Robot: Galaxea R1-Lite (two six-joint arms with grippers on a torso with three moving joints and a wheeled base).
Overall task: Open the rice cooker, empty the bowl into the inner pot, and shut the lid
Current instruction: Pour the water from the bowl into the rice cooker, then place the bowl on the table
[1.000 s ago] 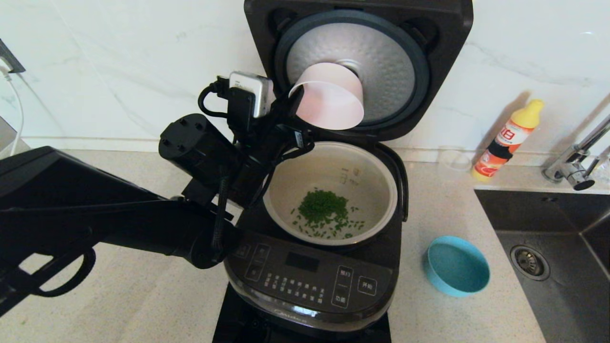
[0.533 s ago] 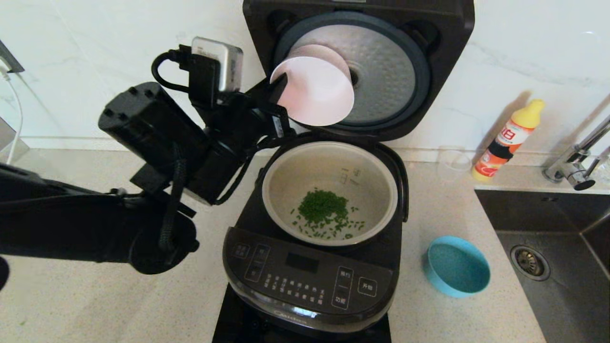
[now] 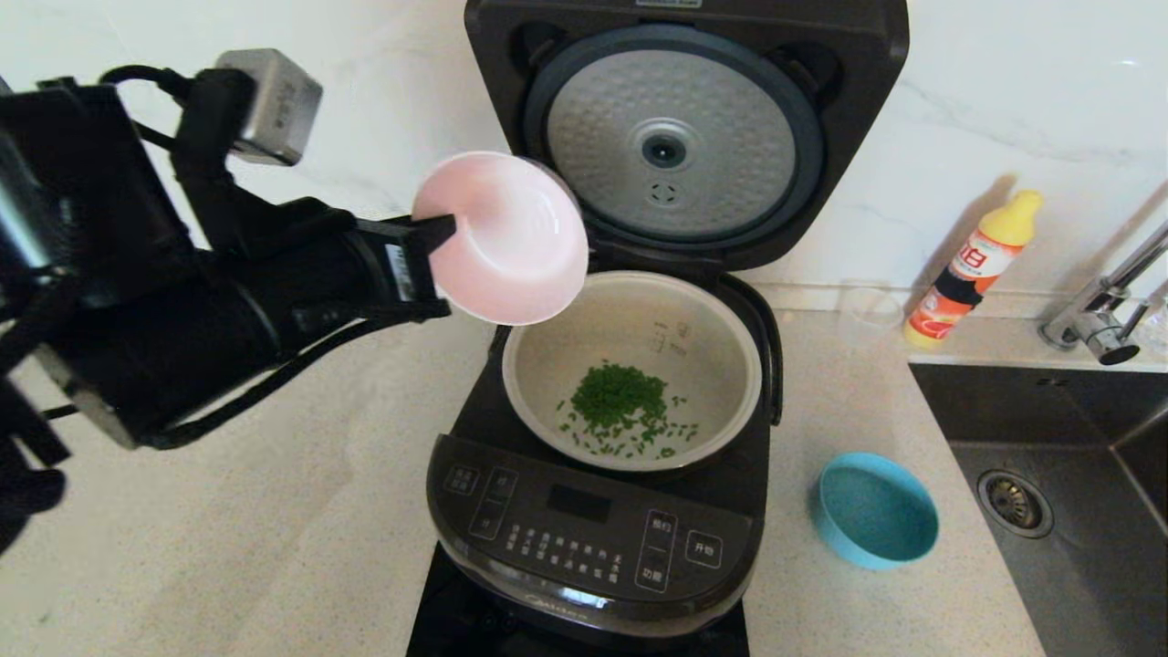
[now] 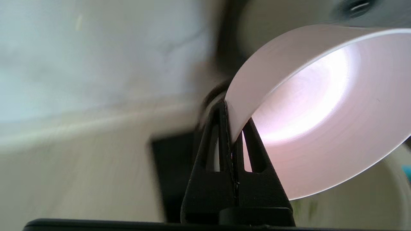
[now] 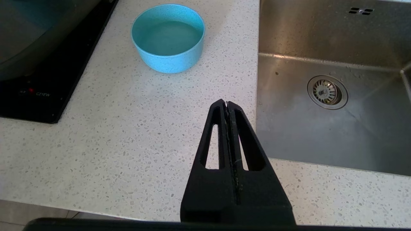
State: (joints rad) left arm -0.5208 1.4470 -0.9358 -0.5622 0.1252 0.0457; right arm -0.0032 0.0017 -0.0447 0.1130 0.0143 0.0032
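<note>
- On the pale speckled stone countertop [image 3: 274, 547], the large glossy black rice cooker [image 3: 584, 538] is sitting with its front control panel facing the robot.
- The black hinged lid [image 3: 680, 128] is standing upright at the back, showing its dimpled silver disc inside a grey ring.
- The round silver-grey inner pot [image 3: 631, 370] is sitting in the cooker body, holding a small heap of chopped green pieces [image 3: 620, 406] on its pale floor.
- The left gripper [image 3: 438, 239] is holding the round pale pink plastic bowl [image 3: 502, 239] in the air, above and to the left of the pot's rim, in front of the lid's left edge.
- In the left wrist view, the black fingers [image 4: 208, 179] are pinching the bowl's wall at the rim; the bowl is lying tilted on its side and its interior is showing nothing inside.
- The right gripper [image 5: 227, 104] is hanging over the countertop next to the steel sink [image 5: 337, 57], fingers pressed together on nothing.
- A round light-blue bowl [image 3: 874, 511] is resting on the counter to the right of the cooker, apart from it.
- A yellow-capped orange bottle [image 3: 972, 266] is standing against the white wall, beside a chrome tap [image 3: 1109, 301].
</note>
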